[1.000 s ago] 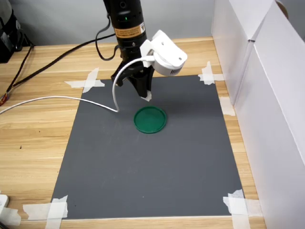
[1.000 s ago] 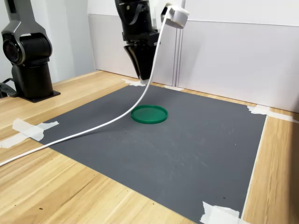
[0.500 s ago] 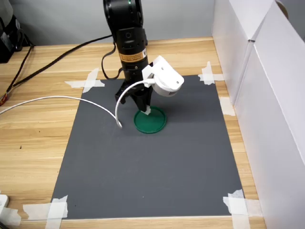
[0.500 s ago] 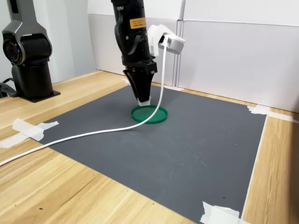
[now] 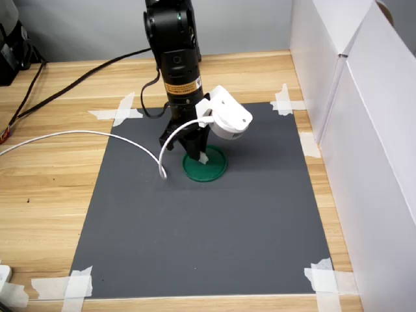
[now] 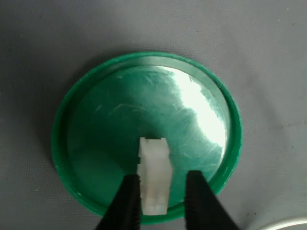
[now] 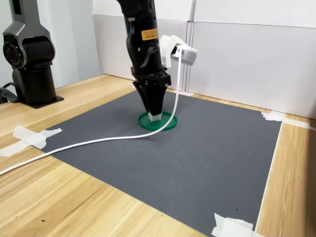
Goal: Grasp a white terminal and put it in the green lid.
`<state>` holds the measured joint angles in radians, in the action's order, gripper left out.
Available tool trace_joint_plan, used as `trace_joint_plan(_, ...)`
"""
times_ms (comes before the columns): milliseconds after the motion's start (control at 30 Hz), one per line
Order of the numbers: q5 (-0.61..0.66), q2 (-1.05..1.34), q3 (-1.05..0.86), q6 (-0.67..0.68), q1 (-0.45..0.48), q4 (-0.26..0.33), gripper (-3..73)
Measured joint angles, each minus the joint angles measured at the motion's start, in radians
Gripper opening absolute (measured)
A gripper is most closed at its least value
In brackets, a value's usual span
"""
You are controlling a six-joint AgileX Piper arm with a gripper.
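your gripper point(image 6: 162, 191) stands straight down over the green lid point(image 6: 96, 120), and in the wrist view its two dark fingers point(image 6: 127, 201) are parted: one touches the white terminal point(image 6: 153, 175), the other stands clear of it with a gap showing, so the block looks released rather than clamped. the terminal sits inside the lid, near the middle. in both exterior views you see the lid point(image 5: 214, 168) point(image 7: 170, 121) on the dark grey mat point(image 5: 214, 234) point(image 7: 207, 158), with the white cable point(image 7: 98, 140) trailing across the mat.
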<state>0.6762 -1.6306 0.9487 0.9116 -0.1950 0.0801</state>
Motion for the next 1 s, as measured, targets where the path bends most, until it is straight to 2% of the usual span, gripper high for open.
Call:
trace_joint_plan(200,-0.006,0.003,0.0,0.0,0.0,0.004,36.9)
trace_joint_plan(533,-0.121,0.194,-0.002,-0.004,0.0,0.078,36.7)
trace_joint_plan(667,-0.147,0.292,-0.003,-0.004,0.0,0.121,30.0)
trace_joint_plan(800,-0.148,0.396,-0.003,-0.015,0.0,0.174,16.4)
trace_joint_plan(933,-0.148,0.505,-0.004,-0.047,0.0,0.185,2.9)
trace_joint_plan(1000,-0.151,0.56,-0.006,-0.07,0.0,0.182,0.0)
